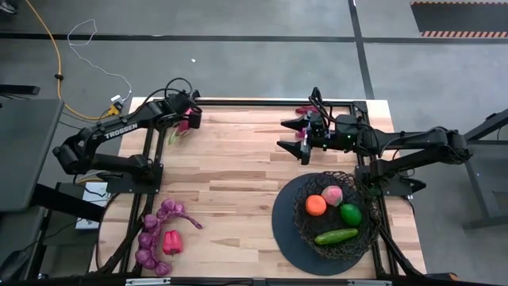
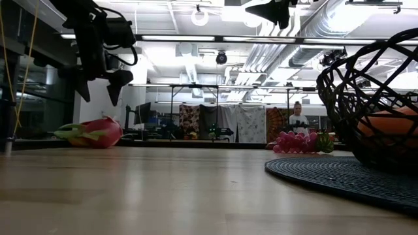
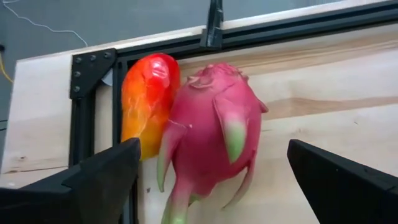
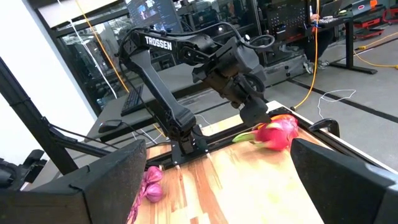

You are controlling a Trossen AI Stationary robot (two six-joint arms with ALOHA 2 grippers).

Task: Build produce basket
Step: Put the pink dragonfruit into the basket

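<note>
Writing: TROSSEN on the left arm
Left hand: fingers spread, hovering over the dragon fruit at the counter's far corner
Right hand: open wide, raised beside the basket

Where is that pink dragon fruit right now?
The pink dragon fruit lies on the table's far left corner, touching a red-orange fruit beside the black frame. The open left gripper hovers right above it.

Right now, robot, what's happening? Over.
Left end effector open over dragon fruit. Right end effector open, waiting mid-table. Basket holds four fruits. Nothing blocking.
</note>
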